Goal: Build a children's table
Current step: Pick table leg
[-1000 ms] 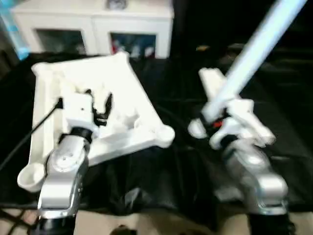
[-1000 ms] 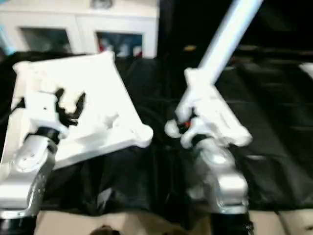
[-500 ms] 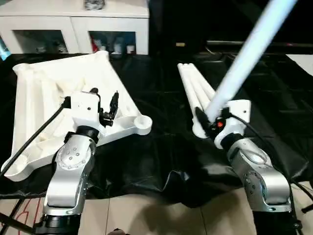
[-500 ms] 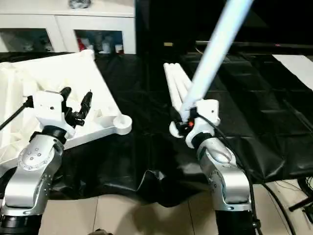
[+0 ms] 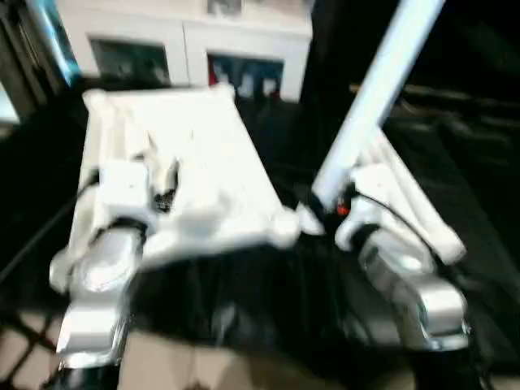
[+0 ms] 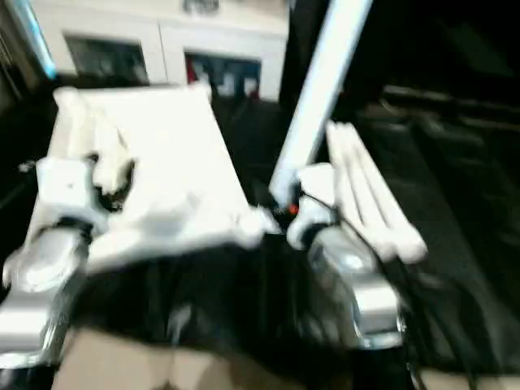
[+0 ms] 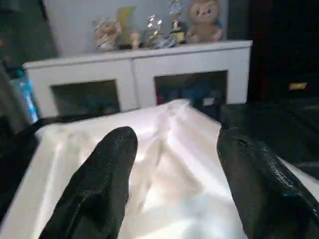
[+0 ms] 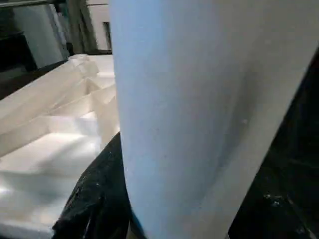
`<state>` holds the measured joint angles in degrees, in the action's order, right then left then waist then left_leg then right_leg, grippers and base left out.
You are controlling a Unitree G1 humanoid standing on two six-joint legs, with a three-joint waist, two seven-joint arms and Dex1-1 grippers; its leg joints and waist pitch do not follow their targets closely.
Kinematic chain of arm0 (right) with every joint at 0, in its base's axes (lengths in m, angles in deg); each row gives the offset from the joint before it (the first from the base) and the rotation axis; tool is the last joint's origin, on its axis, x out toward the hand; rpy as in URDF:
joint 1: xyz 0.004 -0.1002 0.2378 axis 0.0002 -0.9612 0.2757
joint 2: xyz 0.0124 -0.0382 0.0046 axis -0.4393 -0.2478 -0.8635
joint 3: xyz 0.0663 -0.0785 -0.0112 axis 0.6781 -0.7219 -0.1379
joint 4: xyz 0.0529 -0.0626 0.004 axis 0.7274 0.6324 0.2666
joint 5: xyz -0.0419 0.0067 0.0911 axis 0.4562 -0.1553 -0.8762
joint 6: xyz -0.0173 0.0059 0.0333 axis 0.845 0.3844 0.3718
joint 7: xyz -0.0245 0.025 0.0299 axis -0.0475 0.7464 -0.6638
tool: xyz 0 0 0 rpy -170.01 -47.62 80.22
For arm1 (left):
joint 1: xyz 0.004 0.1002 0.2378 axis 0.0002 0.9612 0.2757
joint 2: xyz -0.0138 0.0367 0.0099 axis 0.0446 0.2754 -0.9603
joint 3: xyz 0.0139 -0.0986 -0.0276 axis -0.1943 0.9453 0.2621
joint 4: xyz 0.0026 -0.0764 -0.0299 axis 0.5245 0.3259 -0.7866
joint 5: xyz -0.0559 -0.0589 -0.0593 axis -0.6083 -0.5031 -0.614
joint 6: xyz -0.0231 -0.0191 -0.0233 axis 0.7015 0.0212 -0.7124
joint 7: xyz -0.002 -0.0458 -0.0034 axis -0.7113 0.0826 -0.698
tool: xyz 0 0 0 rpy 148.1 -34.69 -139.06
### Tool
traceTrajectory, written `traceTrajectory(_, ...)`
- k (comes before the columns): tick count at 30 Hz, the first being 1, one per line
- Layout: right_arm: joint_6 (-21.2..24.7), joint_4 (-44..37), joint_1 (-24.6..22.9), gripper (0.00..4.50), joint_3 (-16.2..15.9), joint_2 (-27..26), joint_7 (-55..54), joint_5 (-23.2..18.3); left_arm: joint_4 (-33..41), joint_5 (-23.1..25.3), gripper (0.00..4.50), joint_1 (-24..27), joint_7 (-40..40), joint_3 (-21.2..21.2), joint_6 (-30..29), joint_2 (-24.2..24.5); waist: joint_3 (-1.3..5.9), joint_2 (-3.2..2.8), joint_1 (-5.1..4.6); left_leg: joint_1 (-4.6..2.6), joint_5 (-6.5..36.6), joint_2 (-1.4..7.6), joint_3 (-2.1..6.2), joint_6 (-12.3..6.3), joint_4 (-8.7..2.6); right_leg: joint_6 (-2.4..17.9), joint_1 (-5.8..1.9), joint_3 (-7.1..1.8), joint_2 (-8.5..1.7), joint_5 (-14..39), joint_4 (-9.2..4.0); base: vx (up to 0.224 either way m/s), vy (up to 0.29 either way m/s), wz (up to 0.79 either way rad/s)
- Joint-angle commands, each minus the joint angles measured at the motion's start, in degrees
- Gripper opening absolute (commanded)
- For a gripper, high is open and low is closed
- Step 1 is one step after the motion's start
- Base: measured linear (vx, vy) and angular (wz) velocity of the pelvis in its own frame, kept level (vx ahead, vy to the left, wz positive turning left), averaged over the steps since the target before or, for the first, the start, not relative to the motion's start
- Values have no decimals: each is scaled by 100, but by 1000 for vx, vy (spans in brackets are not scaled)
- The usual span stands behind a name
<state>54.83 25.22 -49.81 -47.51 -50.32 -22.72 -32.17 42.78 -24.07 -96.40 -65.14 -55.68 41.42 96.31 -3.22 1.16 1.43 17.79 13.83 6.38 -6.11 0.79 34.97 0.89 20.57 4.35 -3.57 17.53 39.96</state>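
The children's table top lies upside down on the black cloth, ribbed side up, with a round corner socket at its near right corner. My left gripper hovers over the top's near part, open, with nothing between its black fingers. My right gripper is shut on a white leg, which rises steeply up and to the right. The leg's lower end hangs just right of the corner socket. In the right wrist view the leg stands against a black finger. More legs lie behind my right wrist.
A white cabinet with glass-fronted compartments stands behind the table top, and small toys sit on it. Black cloth covers the work surface and hangs over its near edge. Pale floor shows below.
The head camera has swung, so the whole scene has shifted. The held leg's lower end now stands closer to the top's near right corner socket. Both grippers keep their state.
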Motion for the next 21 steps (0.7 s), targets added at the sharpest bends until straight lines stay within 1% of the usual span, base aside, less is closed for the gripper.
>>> traceTrajectory(1, 119, 20, -28, 193, 262, 79, -172, 33, 65, -276, 302, -54, -214, -166, 90, -170, 278, 81, -108, -222, 1845, 530, 128, -1295, -643, 28, 28, -385, -405, -741, -670, 149, -48, 0)
traceTrajectory(2, 148, 18, -32, 193, 282, 69, -188, 31, 61, -355, 302, -52, -245, -150, 123, -207, 328, 303, 25, 92, 1555, 220, -65, -1153, -336, -24, -295, -732, -580, -305, -917, 144, -115, 13)
traceTrajectory(3, 176, 15, -23, 193, 298, 62, -204, 40, 63, -345, 302, -71, -298, -185, 46, -159, 394, 331, 271, 482, 101, 97, 77, -757, 253, 249, -739, -1239, -1070, -152, -942, 161, -120, 11)
traceTrajectory(4, 168, 6, -31, 193, 304, 66, -199, 41, 55, -354, 302, -74, -384, -232, 47, -124, 455, 291, 296, 522, -588, 133, 152, -551, 156, 164, -742, -1127, -972, -1549, -713, 161, -120, 11)
traceTrajectory(5, 144, -17, -53, 193, 317, 76, -187, 40, 27, -385, 302, -82, -566, -326, 78, -63, 462, 260, 270, 565, -1096, 143, 157, -350, 103, 181, -697, -1003, -812, -3030, -529, 151, -79, -7)
traceTrajectory(6, 99, -42, -84, 193, 329, 93, -197, 68, -44, -378, 302, -115, -677, -399, 107, -26, 492, 86, 201, 436, -2202, 192, 77, -27, -127, 193, -438, -604, -278, -5943, -274, 0, 0, 0)
traceTrajectory(7, 86, -54, -98, 193, 335, 101, -200, 79, -98, -339, 302, -148, -660, -418, 77, -21, 505, 16, 170, 407, -2163, 249, 86, 20, -134, 231, -402, -551, -226, -5957, -248, 0, 0, 0)
traceTrajectory(8, 118, -78, -115, 193, 351, 95, -200, 59, -149, -309, 302, -175, -620, -412, 31, -36, 523, -30, 159, 386, -2074, 317, 98, 65, -147, 300, -402, -515, -217, -5696, -260, 0, 0, 0)
traceTrajectory(9, 143, -95, -124, 193, 360, 90, -200, 37, -182, -296, 302, -192, -601, -408, 1, -43, 514, -62, 143, 330, -1874, 431, 112, 243, -144, 484, -367, -501, -181, -4916, -316, 0, 0, 0)
traceTrajectory(10, 241, -136, -129, 193, 371, 86, -272, 4, -280, -261, 302, -249, -488, -377, -3, -117, 469, -107, 119, 296, -1588, 497, 132, 370, -192, 709, -340, -523, -207, -4161, -376, 0, 0, 0)
traceTrajectory(11, 241, -136, -129, 193, 371, 86, -272, 4, -280, -261, 302, -249, -488, -377, -3, -117, 437, -93, 101, 282, -1331, 529, 136, 433, -237, 817, -332, -518, -229, -3702, -437, 0, 0, 0)
traceTrajectory(12, 315, -172, -128, 193, 364, 97, -309, -9, -360, -274, 302, -290, -483, -348, -54, -169, 403, -125, 99, 235, -716, 573, 131, 540, -296, 1006, -309, -521, -280, -2758, -527, 0, 0, 0)
traceTrajectory(13, 338, -208, -113, 193, 354, 93, -344, 8, -446, -326, 302, -314, -604, -367, 33, -183, 349, -140, 89, 220, -160, 578, 96, 589, -341, 1121, -287, -551, -312, -1993, -604, 0, 0, 0)
traceTrajectory(14, 339, -213, -110, 193, 352, 91, -350, 13, -459, -336, 302, -317, -629, -373, 57, -182, 329, -123, 89, 221, 94, 584, 76, 601, -364, 1142, -290, -566, -332, -1648, -637, 0, 0, 0)
traceTrajectory(15, 355, -232, -75, 193, 355, 70, -385, 29, -548, -453, 302, -346, -863, -449, 98, -127, 304, -69, 89, 248, 508, 594, 33, 582, -408, 1112, -302, -599, -369, -891, -690, -61, 17, -1)
traceTrajectory(16, 293, -209, -39, 193, 344, 71, -365, 53, -624, -489, 302, -387, -1074, -552, 114, -36, 300, -53, 98, 234, 583, 592, 7, 559, -408, 1090, -271, -609, -369, -681, -706, -61, 17, -1)
traceTrajectory(17, 253, -180, -8, 193, 351, 63, -268, -8, -699, -547, 302, -439, -1330, -656, 138, 63, 288, -53, 97, 225, 667, 585, -16, 537, -414, 1065, -240, -618, -368, -450, -727, -65, 5, 0)
traceTrajectory(18, 234, -117, 43, 193, 367, 63, -208, -44, -829, -591, 302, -537, -1709, -807, 203, 203, 268, -27, 77, 230, 930, 601, -50, 535, -442, 976, -198, -633, -378, 169, -778, -61, -8, 0)
traceTrajectory(19, 231, -94, 61, 193, 373, 65, -200, -49, -873, -589, 302, -569, -1816, -853, 230, 246, 260, -29, 95, 224, 975, 592, -51, 517, -447, 925, -177, -638, -387, 373, -804, -61, -8, 0)
traceTrajectory(20, 242, -50, 95, 193, 358, 98, -190, -21, -965, -573, 302, -641, -2003, -936, 263, 326, 265, -42, 100, 202, 1055, 595, -68, 529, -448, 891, -141, -637, -375, 534, -802, -55, -11, 0)
traceTrajectory(21, 154, 61, 171, 193, 334, 165, -171, 55, -1160, -484, 302, -793, -2235, -1055, 310, 431, 274, 54, 64, 243, 1017, 603, -85, 516, -467, 809, -157, -638, -374, 637, -820, 0, 0, 0)
